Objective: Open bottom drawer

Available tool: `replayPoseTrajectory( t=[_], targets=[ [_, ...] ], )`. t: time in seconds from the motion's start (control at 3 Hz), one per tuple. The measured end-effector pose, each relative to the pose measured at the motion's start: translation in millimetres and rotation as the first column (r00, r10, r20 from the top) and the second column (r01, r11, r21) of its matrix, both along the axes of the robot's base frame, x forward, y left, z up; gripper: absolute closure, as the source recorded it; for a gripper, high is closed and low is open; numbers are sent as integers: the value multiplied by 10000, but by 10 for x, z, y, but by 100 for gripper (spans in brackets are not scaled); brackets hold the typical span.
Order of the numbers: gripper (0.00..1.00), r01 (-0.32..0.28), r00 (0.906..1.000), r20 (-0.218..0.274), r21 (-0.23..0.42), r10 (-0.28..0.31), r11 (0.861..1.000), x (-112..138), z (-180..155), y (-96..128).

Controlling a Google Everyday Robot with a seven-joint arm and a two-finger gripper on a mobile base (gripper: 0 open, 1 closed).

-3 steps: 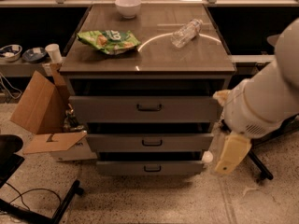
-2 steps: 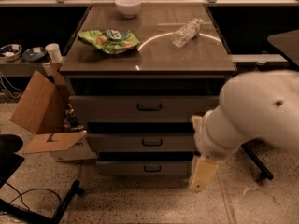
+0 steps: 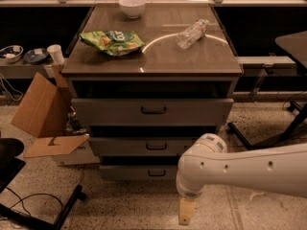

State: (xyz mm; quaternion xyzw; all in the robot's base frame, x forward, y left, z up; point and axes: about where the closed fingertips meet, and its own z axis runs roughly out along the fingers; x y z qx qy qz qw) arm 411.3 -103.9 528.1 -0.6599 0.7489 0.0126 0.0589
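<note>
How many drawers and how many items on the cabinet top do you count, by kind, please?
Drawers: 3 (top drawer, middle drawer, bottom drawer)
Bowls: 1 (white bowl)
Bags: 1 (green chip bag)
Bottles: 1 (clear bottle)
Total: 6
The end effector hangs above the floor before the bottom drawer.

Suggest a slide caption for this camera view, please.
The gripper hangs low above the floor, before the cabinet, right of the untouched handle on the bottom drawer.

The bottom drawer point(image 3: 136, 172) is seen lowest in the cabinet point(image 3: 158, 63), its right end hidden by the arm. The gripper point(image 3: 186, 213) is held low before the cabinet, right of the drawer's handle point(image 3: 157, 173), pointed at the floor. A bowl point(image 3: 132, 6), chip bag point(image 3: 112, 41) and bottle point(image 3: 192, 33) are seen on the cabinet.
</note>
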Motion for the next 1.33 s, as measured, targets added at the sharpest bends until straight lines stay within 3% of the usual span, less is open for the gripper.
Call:
replayPoseTrajectory(
  t=[0.33,0.67,1.0,1.33],
  targets=[
    [0,104,9998,169,-411,-97,9991,96,-157,-46],
    [0,115,9998,192,-386,-108,9992,107,-175,-52],
    [0,-88,9999,119,154,86,9998,322,-764,24],
    [0,-236,9989,404,350,222,9991,591,-1300,10]
  ],
)
